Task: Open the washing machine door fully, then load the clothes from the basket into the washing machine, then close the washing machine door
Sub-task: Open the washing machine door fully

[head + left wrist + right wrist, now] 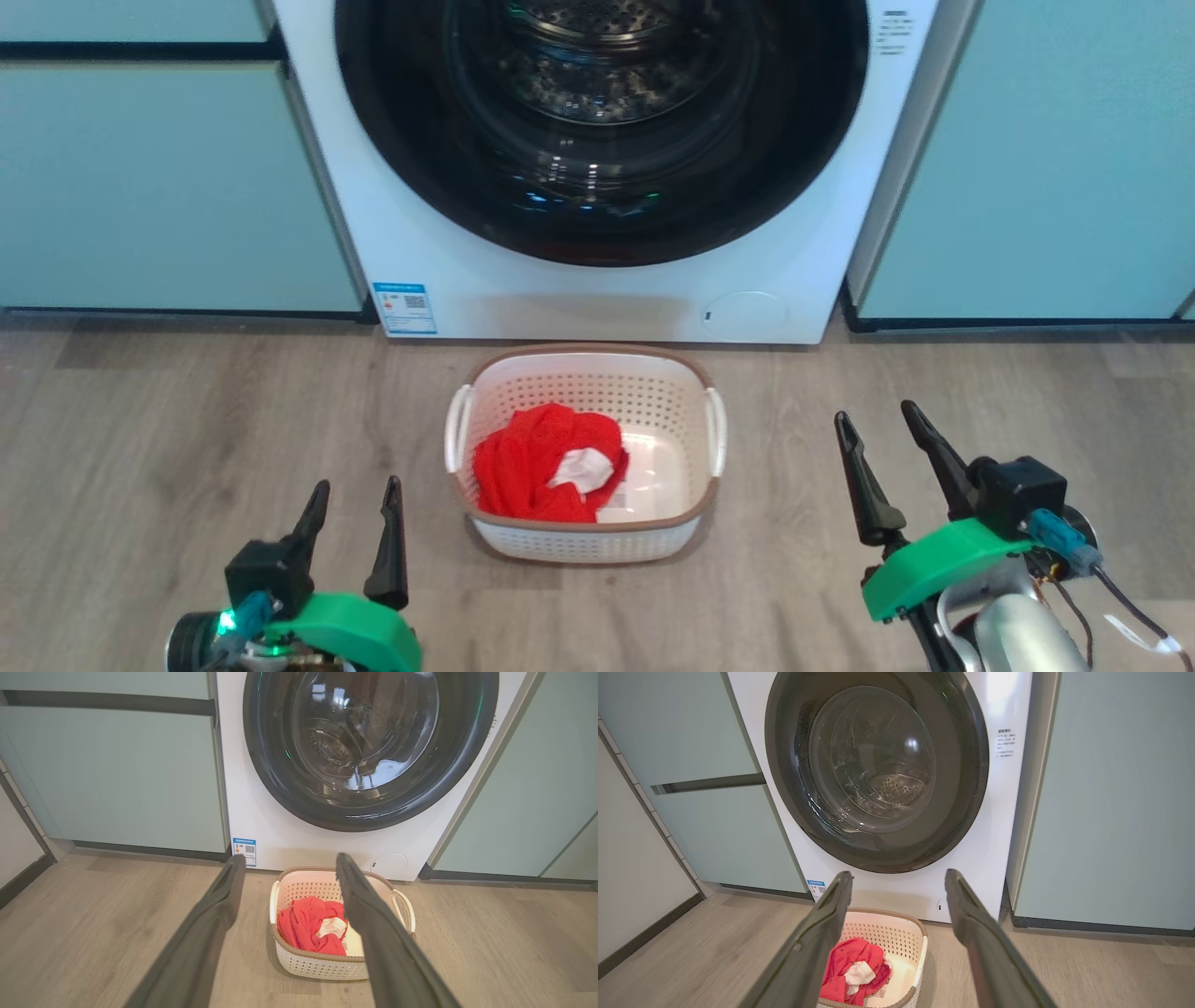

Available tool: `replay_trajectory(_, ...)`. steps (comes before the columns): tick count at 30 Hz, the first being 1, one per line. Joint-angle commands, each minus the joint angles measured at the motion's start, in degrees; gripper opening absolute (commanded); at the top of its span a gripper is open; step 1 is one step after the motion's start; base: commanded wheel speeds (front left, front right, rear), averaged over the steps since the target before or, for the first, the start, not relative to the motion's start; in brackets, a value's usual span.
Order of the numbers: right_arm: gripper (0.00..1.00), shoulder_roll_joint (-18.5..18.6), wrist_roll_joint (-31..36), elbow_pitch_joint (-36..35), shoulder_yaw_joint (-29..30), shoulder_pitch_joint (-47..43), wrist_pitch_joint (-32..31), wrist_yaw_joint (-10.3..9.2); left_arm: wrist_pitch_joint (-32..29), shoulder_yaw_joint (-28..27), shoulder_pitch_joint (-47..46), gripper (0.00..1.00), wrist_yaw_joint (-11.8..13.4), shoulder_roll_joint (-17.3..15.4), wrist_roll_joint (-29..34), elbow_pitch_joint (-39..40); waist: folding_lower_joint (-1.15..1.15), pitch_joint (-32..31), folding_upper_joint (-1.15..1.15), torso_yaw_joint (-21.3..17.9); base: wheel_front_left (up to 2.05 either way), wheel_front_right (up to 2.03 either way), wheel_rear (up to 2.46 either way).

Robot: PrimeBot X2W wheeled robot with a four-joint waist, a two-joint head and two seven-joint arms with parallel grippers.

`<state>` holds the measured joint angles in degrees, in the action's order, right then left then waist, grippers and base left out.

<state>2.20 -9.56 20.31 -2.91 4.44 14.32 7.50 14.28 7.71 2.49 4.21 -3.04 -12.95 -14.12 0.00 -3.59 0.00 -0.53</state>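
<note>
Our left gripper is hovering with its two dark fingers spread apart and nothing between them, at about 8 o'clock from the basket in the head view. Our right gripper is hovering likewise spread and empty at about 3 o'clock from it, well apart. We are facing the washing machine, whose door is sitting shut against the white front, the steel drum showing through its glass. The basket is standing on the wood-look floor at 6 o'clock from the door, just in front of the machine and clear of both grippers. The clothes are lying bunched inside it, filling its 9 o'clock half, with a white patch showing near the middle. A blue label is sitting at the machine's 7 o'clock corner and a round white flap at 5 o'clock, while pale teal cabinets are flanking it at 9 and 3 o'clock.
</note>
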Motion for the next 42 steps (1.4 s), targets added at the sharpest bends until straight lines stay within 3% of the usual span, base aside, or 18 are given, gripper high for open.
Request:
replay_trajectory(1,1.00,0.67,0.07,-1.83,-1.02,2.61,0.68,-0.01,0.72,-1.39,-2.17,1.00,0.02,0.16,0.44,1.60,0.00,-0.07,0.00,0.00,1.23,1.23,-2.46)
replay_trajectory(26,1.00,0.67,0.16,-1.73,0.53,2.37,0.68,-0.01,0.72,-1.65,-1.83,1.00,0.14,0.16,0.82,3.72,0.00,-0.26,0.00,-0.10,1.18,1.18,-2.36)
replay_trajectory(42,1.00,0.67,-0.77,-1.74,0.68,2.07,0.68,-0.01,0.72,-1.71,-1.54,1.00,-0.05,0.16,1.08,4.33,0.00,-0.18,0.00,0.02,0.22,0.22,-0.45)
